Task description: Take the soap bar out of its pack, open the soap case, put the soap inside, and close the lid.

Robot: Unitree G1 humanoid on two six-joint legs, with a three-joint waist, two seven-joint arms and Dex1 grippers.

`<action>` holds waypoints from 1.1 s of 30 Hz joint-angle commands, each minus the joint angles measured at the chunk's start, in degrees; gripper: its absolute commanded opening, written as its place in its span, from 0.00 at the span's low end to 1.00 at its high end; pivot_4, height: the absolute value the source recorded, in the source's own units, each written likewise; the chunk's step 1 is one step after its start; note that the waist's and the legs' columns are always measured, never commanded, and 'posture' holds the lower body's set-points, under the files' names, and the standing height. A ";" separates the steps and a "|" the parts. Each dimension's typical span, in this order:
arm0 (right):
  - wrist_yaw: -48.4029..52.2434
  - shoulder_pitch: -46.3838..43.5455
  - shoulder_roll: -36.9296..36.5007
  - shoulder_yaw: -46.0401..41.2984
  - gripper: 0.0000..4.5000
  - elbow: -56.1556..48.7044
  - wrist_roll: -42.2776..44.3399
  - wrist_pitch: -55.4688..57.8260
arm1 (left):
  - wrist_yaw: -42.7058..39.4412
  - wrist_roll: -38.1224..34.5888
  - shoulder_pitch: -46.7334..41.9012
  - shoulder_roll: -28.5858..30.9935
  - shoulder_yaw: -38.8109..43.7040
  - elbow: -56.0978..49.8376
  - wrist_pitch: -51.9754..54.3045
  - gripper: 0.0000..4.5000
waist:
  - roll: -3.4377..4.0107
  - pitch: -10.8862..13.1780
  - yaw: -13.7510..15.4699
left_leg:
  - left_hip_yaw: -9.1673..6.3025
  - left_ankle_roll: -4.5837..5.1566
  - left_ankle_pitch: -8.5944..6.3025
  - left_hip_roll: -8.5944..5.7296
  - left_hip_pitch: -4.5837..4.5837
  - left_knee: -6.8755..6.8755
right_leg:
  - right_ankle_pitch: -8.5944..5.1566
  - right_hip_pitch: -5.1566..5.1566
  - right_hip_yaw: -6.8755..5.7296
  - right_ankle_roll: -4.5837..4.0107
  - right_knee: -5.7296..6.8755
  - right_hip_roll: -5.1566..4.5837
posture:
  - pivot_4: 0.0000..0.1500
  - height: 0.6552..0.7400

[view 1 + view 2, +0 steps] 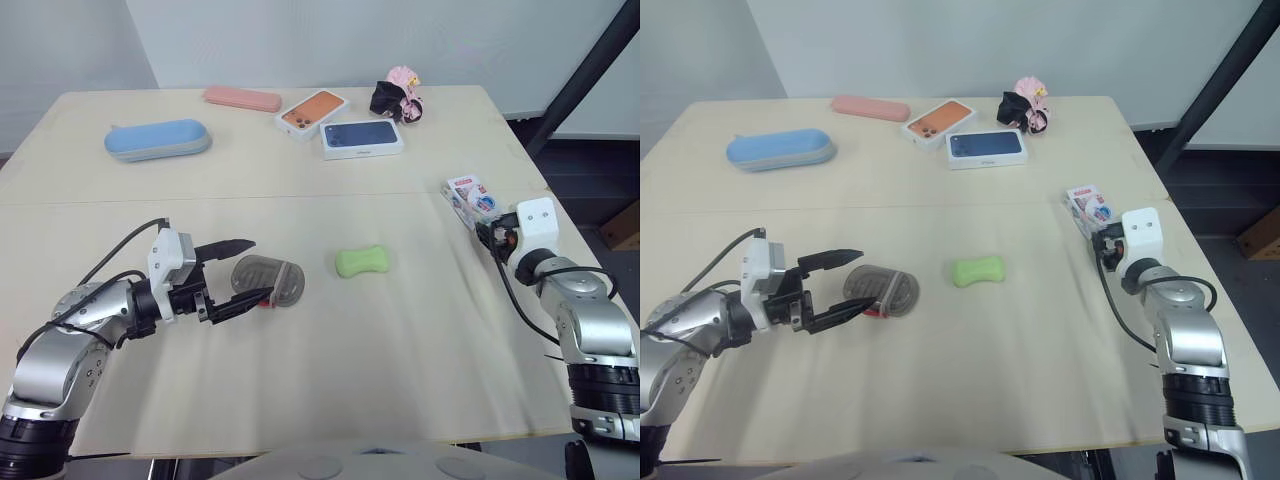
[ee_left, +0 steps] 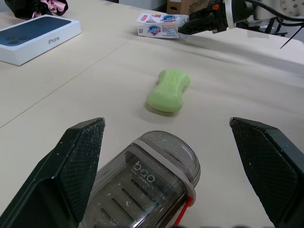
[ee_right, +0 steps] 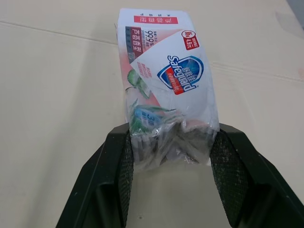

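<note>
At the left, has the left gripper (image 1: 258,268) spread wide (fingers far apart, close to full stretch), one black finger on each side of the soap case (image 1: 268,280); cannot tell whether either finger touches it. Finds the soap case lying flat on the tabletop (image 1: 400,340), clear grey, lid closed, ribs visible through the shell. Just right of it, apart, finds the soap bar (image 1: 362,261): green, bare, out of its wrapper, resting on the tabletop. Farther right, near the edge, pinches the crumpled end of the soap pack (image 1: 470,197) with the right gripper (image 1: 487,232), pads (image 3: 124,166) pressed against the wrapper from both sides; has the rest of the pack stretched out on the tabletop beyond the fingertips. Along the far side, left to right: a blue case (image 1: 158,139), a pink case (image 1: 242,98), an orange phone box (image 1: 312,112), a dark blue phone box (image 1: 362,137), a black and pink bundle (image 1: 398,97).
</note>
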 commanded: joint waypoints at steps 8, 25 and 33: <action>2.85 1.29 -2.72 -1.39 0.99 -1.38 1.16 -0.01 | 0.17 -0.16 0.78 0.70 1.68 -2.31 -0.42 1.00 | 0.05 0.02 -0.03 | 0.00 0.00 0.00 0.00 0.02 -0.01 | 0.00 0.03 0.02 0.00 -0.01 0.00 | 1.00 1.00; 49.17 -9.93 -15.98 5.23 0.99 8.02 14.20 -22.87 | -10.81 10.61 -7.17 8.17 -4.49 9.57 -8.25 1.00 | 0.21 0.04 0.36 | -0.01 0.14 0.05 0.00 0.00 0.05 | 0.00 0.06 0.01 -0.02 0.11 0.02 | 1.00 1.00; 66.75 -5.81 -19.43 13.58 0.99 15.63 8.97 -37.90 | -19.26 17.52 -19.38 11.13 -10.72 22.21 -15.27 1.00 | 0.27 0.01 1.39 | -0.02 0.35 0.18 0.03 -0.19 0.60 | -0.02 -0.24 -0.43 -0.07 0.45 -0.32 | 1.00 1.00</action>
